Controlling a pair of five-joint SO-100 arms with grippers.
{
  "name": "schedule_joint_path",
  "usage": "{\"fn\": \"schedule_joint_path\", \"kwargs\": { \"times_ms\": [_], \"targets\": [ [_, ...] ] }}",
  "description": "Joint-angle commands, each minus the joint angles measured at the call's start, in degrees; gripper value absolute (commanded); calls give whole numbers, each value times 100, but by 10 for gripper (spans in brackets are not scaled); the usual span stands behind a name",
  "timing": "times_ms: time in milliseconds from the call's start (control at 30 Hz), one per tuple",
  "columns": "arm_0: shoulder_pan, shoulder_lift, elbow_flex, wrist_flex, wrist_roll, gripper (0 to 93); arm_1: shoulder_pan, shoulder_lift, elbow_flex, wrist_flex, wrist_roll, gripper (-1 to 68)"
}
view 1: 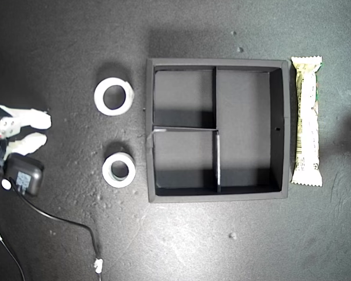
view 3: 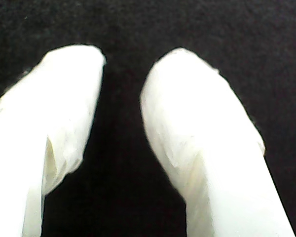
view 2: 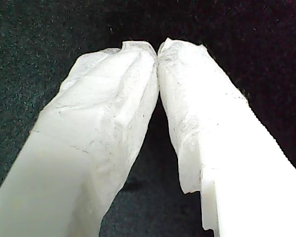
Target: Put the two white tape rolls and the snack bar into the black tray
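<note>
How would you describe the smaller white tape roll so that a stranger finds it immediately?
Start at the black tray in the middle of the exterior view. Two white rings lie outside its wall on the exterior view's left; take the lower one, the smaller tape roll. The larger tape roll above it is wider.

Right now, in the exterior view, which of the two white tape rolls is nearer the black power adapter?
The lower tape roll, the smaller one. It lies just to the exterior view's right of the adapter. The upper tape roll is bigger and farther up, level with the black tray's top compartment.

Tray (view 1: 219,196) between rolls (view 1: 113,96) and bar (view 1: 306,123) (exterior view).
</note>
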Motion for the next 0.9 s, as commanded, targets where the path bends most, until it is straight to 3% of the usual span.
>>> {"fn": "schedule_joint_path", "kwargs": {
  "times_ms": [0,733,800,867],
  "targets": [
    [53,264,316,220,26,67,1239,-9,70,44,-1125,0],
    [35,264,316,220,88,66,1257,-9,70,44,-1125,0],
    [-290,264,316,220,114,66,1248,-9,70,44,-1125,0],
    [-809,255,316,220,-272,66,1477,-9,70,-44,-1055,0]
  ]
}}
